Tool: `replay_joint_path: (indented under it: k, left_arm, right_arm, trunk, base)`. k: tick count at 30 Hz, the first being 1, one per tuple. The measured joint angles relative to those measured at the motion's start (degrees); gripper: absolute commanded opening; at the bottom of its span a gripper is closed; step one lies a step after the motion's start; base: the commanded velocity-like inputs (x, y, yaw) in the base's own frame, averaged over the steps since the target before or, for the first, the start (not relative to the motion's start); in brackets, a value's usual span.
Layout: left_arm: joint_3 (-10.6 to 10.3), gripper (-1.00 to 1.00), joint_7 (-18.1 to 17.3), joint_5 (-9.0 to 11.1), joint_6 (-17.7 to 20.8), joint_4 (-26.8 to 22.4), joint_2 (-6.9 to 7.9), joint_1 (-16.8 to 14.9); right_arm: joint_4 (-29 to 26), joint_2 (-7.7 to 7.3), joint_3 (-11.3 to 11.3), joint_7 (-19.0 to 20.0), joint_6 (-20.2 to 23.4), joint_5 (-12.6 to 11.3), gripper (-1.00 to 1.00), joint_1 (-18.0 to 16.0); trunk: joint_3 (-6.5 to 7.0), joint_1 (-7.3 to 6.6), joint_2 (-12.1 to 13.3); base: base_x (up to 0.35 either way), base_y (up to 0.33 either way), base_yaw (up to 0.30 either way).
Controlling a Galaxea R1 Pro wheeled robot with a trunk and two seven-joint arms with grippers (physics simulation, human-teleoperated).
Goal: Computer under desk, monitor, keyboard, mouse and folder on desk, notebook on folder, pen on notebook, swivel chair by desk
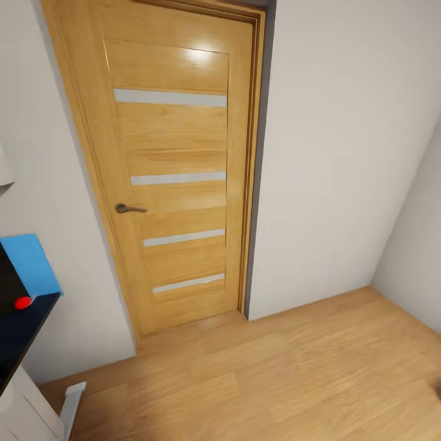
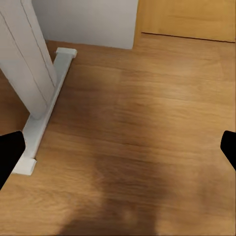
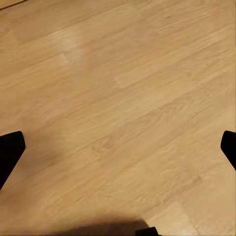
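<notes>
The robot faces a closed wooden door (image 1: 177, 177), honey-coloured oak with four narrow frosted strips and a dull metal lever handle (image 1: 130, 209), set in a plain pale wall (image 1: 343, 153). The worktop (image 1: 24, 324) lies off to the robot's left: just a corner of its glossy black surface shows, with the bright blue back panel (image 1: 27, 263) behind it and a small red light (image 1: 22, 302) on something black standing there, most likely the monitor's corner. So the left arm is the nearer one, and any coming move means turning left.

The left claw (image 2: 118, 152) hangs spread wide over the floor (image 2: 147, 123), empty, its black fingertips (image 2: 10, 152) far apart; near it stands the desk's white leg (image 2: 27, 64) on its flat foot (image 2: 46, 103). The right claw (image 3: 118, 152) is likewise spread and empty above bare, warm-grained planks (image 3: 128, 98).
</notes>
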Motion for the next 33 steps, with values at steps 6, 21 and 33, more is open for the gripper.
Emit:
replay_joint_path:
  k: [6,21,33]
  left_arm:
    - [0.0,1.0,-0.1,0.0,-0.8,0.0,-0.02,1.2]
    - [0.0,1.0,-0.1,0.1,-0.8,0.0,0.07,1.5]
    - [-0.1,1.0,0.0,0.1,-0.8,0.0,0.11,1.5]
  right_arm:
    - [0.0,0.0,0.0,0.0,0.0,0.0,1.0,0.0]
    - [0.0,0.0,0.0,0.0,-0.1,0.0,1.0,0.0]
    - [-0.1,-3.38,0.2,-0.4,-2.0,0.7,1.0,0.0]
  trunk:
    - [0.0,0.0,0.0]
    - [0.0,0.0,0.0]
    - [-0.06,0.0,0.0]
  base:
    - [0.0,-0.002,0.278]
    - [0.0,0.0,0.278]
    - [0.0,0.0,0.278]
